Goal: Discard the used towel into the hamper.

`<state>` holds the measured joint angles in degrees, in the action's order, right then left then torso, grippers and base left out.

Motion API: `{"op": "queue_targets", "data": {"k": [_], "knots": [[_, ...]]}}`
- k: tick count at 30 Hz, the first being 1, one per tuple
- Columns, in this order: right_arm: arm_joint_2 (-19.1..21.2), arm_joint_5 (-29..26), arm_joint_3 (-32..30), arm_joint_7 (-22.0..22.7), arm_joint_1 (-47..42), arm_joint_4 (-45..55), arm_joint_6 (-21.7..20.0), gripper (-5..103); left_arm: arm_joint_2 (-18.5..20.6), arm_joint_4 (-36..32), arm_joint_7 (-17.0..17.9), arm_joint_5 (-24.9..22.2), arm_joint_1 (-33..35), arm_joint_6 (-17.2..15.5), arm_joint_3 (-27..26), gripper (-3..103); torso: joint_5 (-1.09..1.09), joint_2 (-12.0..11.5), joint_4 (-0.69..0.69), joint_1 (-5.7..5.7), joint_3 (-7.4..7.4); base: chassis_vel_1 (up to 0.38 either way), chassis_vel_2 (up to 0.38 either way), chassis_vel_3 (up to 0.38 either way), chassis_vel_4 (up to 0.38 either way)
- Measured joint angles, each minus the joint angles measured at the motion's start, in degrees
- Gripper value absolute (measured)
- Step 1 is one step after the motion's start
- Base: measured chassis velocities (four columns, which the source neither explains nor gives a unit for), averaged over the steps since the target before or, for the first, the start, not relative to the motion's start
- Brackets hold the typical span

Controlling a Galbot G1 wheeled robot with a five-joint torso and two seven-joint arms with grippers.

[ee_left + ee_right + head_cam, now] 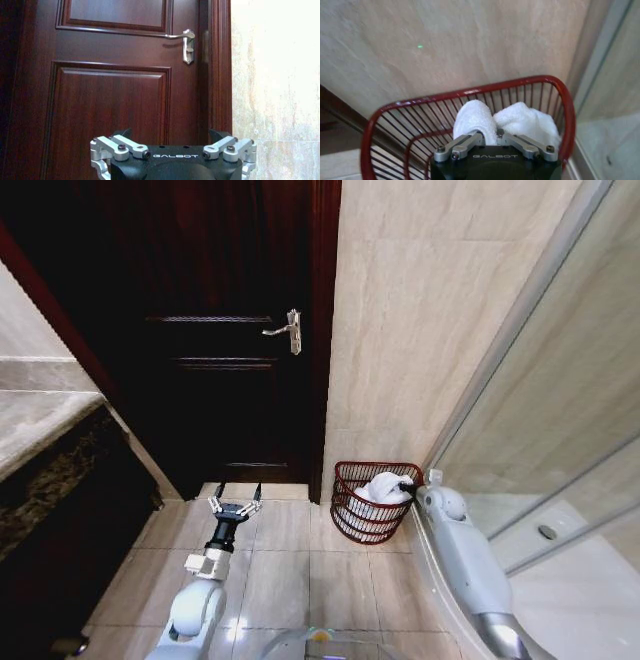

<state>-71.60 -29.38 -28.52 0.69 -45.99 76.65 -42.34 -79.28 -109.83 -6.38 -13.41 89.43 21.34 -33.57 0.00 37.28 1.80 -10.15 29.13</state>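
The hamper (pixel 350 520), a round reddish-brown wire basket, stands on the floor against the tiled wall beside the door. The white towel (pixel 381 490) hangs bunched inside its mouth. My right gripper (pixel 407 488) reaches over the hamper's rim and is shut on the towel. In the right wrist view the towel (pixel 520 120) bulges out on both sides of the closed fingers (pixel 470 140), within the hamper's red rim (pixel 470 91). My left gripper (pixel 235 506) hovers open over the floor tiles in front of the door, holding nothing.
A dark wooden door (pixel 215 330) with a silver handle (pixel 287 330) faces me. A counter (pixel 40 420) runs along the left. A glass shower partition (pixel 540 380) and curved base (pixel 570 580) stand at the right. Floor tiles (pixel 290 550) lie open between the arms.
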Motion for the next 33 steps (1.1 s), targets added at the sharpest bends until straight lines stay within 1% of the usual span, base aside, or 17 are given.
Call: {"op": "queue_targets", "data": {"k": [6, 8, 11, 18, 23, 26, 29, 30, 32, 33], "knots": [[-1.08, 1.03, 0.53, -1.02, 1.47, -1.38, 0.59, 4, 0.04, 0.19, -0.01, 0.11, -0.7, -0.21, 0.1, 100, 0.0, 0.0, 0.0, 0.0, 0.0, 0.0, 0.0, 0.0, 0.0], [-1.93, 3.02, 0.81, -2.6, 2.87, -3.11, 1.4, 4, 0.15, 0.55, -0.01, 0.16, -0.84, -0.24, 0.1, 100, 0.0, 0.01, 0.0, 0.0, 0.0, 0.0, 0.0, 0.0, 0.0], [-2.79, 3.88, 1.12, -3.56, 4.29, -4.65, 1.62, 4, 0.05, 0.79, -0.01, 0.35, -0.68, -0.22, 0.11, 100, 0.0, 0.0, 0.0, 0.0, 0.0, 0.0, 0.0, 0.0, 0.0], [-4.46, 4.19, 1.65, -3.49, 6.6, -7.97, 1.44, 4, -0.19, 0.28, -0.02, 0.49, -0.34, -0.23, -0.24, 100, 0.0, 0.01, 0.01, 0.0, 0.0, 0.0, 0.0, 0.0, 0.0], [-4.97, 6.61, 2.41, -3.49, 7.93, -12.65, 2.3, 4, -0.32, -0.52, 0.01, 0.56, -0.1, -0.54, -0.58, 100, 0.01, 0.01, 0.0, 0.0, 0.0, 0.0, 0.0, 0.0, 0.0], [-5.38, 6.97, 2.38, -4.2, 8.49, -14.37, 2.13, 4, -0.56, -0.58, 0.02, 0.66, -0.06, -0.58, -0.58, 100, 0.01, 0.01, 0.0, 0.0, 0.0, 0.0, 0.0, 0.0, 0.0], [-5.69, 8.43, 2.32, -4.42, 8.67, -14.94, 1.62, 4, -0.67, -0.58, 0.03, 0.85, -0.07, -0.58, -0.56, 100, 0.0, 0.01, 0.0, 0.0, 0.0, 0.0, 0.0, 0.0, 0.0], [-5.73, 8.85, 2.32, -4.39, 8.68, -14.96, 1.53, 1, -0.66, -0.58, 0.03, 0.86, -0.07, -0.58, -0.55, 100, 0.01, 0.01, 0.01, 0.0, 0.0, 0.0, 0.0, 0.0, 0.0], [-5.65, 8.96, 2.26, -4.38, 8.67, -14.74, 1.26, 1, -0.64, -0.58, 0.02, 0.87, -0.07, -0.58, -0.54, 100, 0.01, 0.01, 0.0, 0.0, 0.0, 0.0, 0.0, 0.0, 0.0], [-5.35, 8.82, 2.23, -4.35, 8.55, -13.99, 0.87, 11, -0.61, -0.59, -0.05, 0.87, -0.09, -0.58, -0.55, 100, 0.01, 0.01, 0.01, 0.0, 0.0, 0.0, 0.0, 0.0, 0.0]]}}
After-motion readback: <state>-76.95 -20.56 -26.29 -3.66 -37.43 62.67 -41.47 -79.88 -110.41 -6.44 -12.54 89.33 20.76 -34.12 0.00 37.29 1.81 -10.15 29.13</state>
